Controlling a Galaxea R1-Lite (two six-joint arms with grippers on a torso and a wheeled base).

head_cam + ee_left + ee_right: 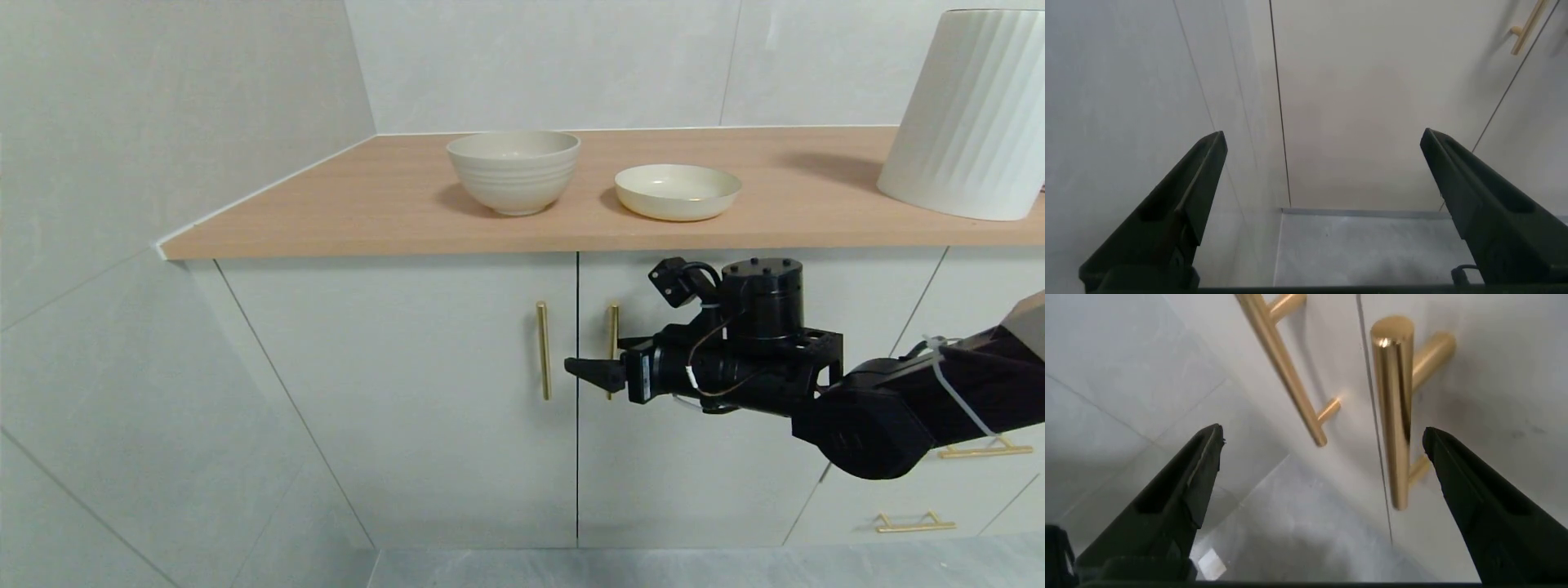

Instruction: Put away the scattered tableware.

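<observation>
Tableware here means a deep ribbed bowl (513,171) and a shallow dish (678,191). Both sit upright and a little apart on the wooden countertop (367,212), with a tall white ribbed cylinder (971,114) well off to your right. Both pieces look like glazed ceramic, so treat them as stiff, fairly heavy for their bulk, slick under the pads and liable to chip if knocked against the counter edge. For the bowl, I would take the rim with one finger inside and one outside; its wall looks steep enough to give a good bite. The dish has only a low, flaring lip, so expect it to want to slide or tip, and pinch it at the rim nearest you with a firm, level hold. Neither piece is in hand yet. Your right gripper (592,374) is down in front of the closed cabinet doors (408,392), its fingers spread wide. The right door's handle (1396,416) is just ahead of it and the left door's handle (1286,367) lies beyond the seam. That bar looks like rigid polished metal, so close across its middle, where a pull should swing the door evenly. Your left gripper (1323,140) hangs low with its fingers also apart, holding nothing, facing a pale panel and the floor.
</observation>
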